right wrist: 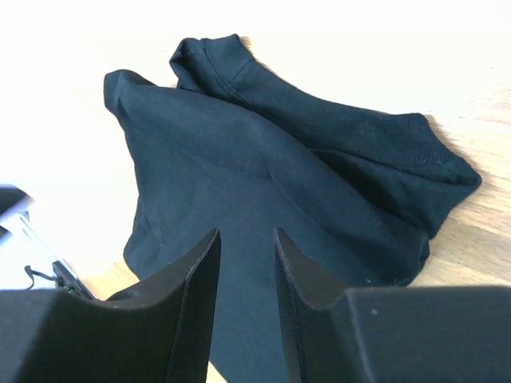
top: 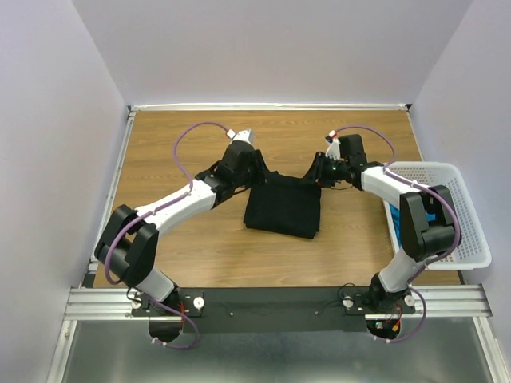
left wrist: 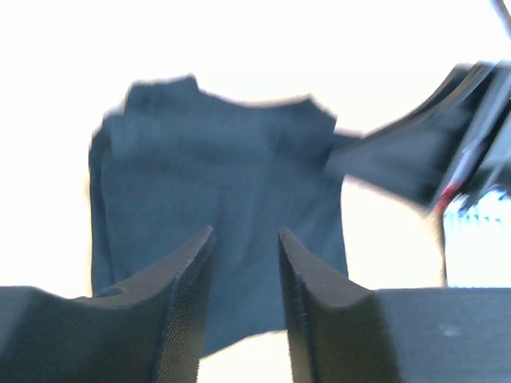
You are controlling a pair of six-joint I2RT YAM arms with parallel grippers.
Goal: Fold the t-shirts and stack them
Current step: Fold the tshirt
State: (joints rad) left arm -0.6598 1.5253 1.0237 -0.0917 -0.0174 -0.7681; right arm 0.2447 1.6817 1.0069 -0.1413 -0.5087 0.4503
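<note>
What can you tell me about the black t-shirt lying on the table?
The soft, solid black cloth t-shirt lies folded into a rough rectangle, rumpled, on the middle of the wooden table. A sleeve lies folded in at one side. The left gripper and right gripper sit at its far corners, jaws slightly apart, gripping nothing.

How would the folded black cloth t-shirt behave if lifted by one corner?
Probably floppy: the black cloth t-shirt lies in soft creases, so it would likely drape and unfold. Pushed, its layers would probably bunch rather than slide across the wooden table.
</note>
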